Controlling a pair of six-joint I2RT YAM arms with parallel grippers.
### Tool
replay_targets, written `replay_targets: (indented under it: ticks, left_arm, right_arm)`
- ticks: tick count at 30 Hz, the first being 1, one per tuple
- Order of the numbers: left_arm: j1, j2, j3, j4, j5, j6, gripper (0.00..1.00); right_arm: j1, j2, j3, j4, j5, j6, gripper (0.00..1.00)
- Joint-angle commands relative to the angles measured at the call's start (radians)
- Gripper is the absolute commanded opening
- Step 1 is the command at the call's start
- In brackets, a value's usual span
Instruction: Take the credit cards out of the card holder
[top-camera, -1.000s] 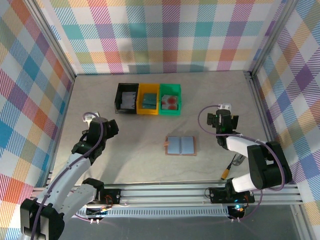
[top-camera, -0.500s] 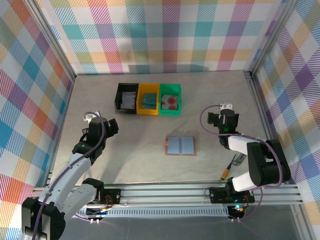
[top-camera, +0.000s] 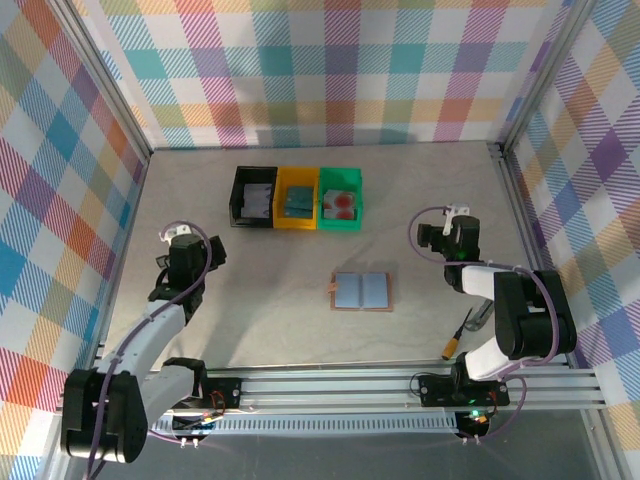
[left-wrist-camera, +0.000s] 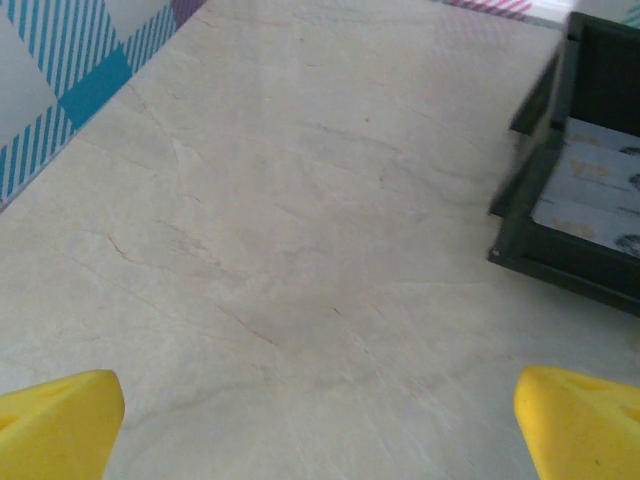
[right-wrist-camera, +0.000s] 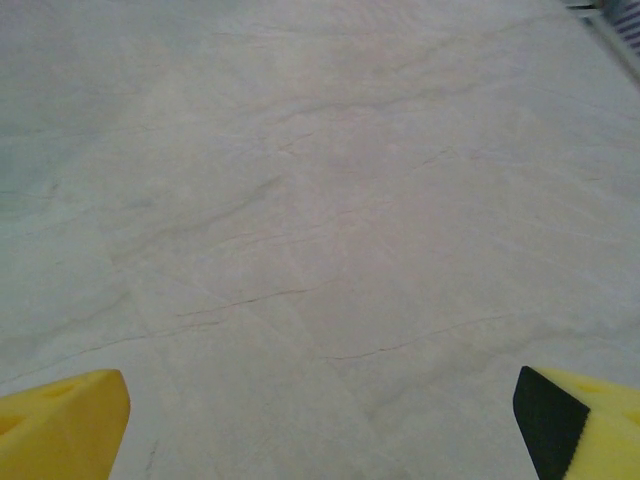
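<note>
Cut off at the bottom corners of the left wrist view: left fingers (left-wrist-camera: 60, 425), just two yellow tips, spread wide and gripping nothing, with bare pale surface (left-wrist-camera: 300, 250) between them. Much the same in the right wrist view: right fingers (right-wrist-camera: 62, 425) at the lower corners, parted wide and empty, over veined surface. Blurred and cropped at the right edge of the left wrist view: black bin (left-wrist-camera: 530, 160), with overlapping grey-white cards on its floor, print too smeared to read. Seen from above, too small to count the cards in any bin. In the upper middle of the top view, three bins side by side in a touching row: black bin at the left with the grey-white cards; yellow bin (top-camera: 297, 226) in the middle with a teal-blue card (top-camera: 297, 202); green bin (top-camera: 340, 226) at the right with pale cards (top-camera: 341, 204) marked by red-orange round spots. Below the bins, near the centre of the frame: card holder (top-camera: 362, 291), lying open and flat, grey-blue inner pockets up, reddish-brown edge showing round them, well apart from both arms. Cannot tell whether anything sits in its pockets.
</note>
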Motion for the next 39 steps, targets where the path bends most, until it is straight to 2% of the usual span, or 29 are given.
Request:
replay_targets:
  ticks: [1,2,3,6,8,13,15,23,39]
  left_arm:
    - [0.041,0.066,-0.060,0.274,0.080,0.098,1.00]
    - [0.043,0.092,-0.074,0.323,0.090,0.108,1.00]
    - [0.048,0.115,-0.087,0.376,0.110,0.110,1.00]
    - [0.049,0.194,-0.099,0.512,0.156,0.089,1.00]
    - [0.050,0.281,-0.093,0.590,0.145,0.071,1.00]
    - [0.037,0.483,-0.073,0.756,0.212,0.138,1.00]
    - [0.019,0.546,-0.069,0.819,0.183,0.152,1.00]
    - [-0.034,0.550,-0.046,0.777,0.084,0.180,1.00]
    - [-0.035,0.549,-0.050,0.786,0.084,0.180,1.00]
  right_arm:
    - [-0.024,-0.005,-0.072,0.168,-0.184,-0.010,0.99]
    - [-0.022,0.028,-0.138,0.342,-0.169,-0.012,0.99]
    - [-0.013,0.006,-0.124,0.249,-0.148,-0.011,0.99]
    - [-0.015,0.005,-0.109,0.239,-0.141,-0.004,0.99]
    - [-0.019,0.006,-0.110,0.236,-0.144,-0.003,0.99]
    - [-0.020,0.010,-0.111,0.249,-0.149,-0.001,0.99]
    - [-0.022,0.009,-0.111,0.246,-0.149,-0.001,0.99]
    - [-0.019,0.007,-0.114,0.251,-0.145,-0.002,0.99]
    - [-0.022,0.007,-0.111,0.245,-0.152,0.000,0.99]
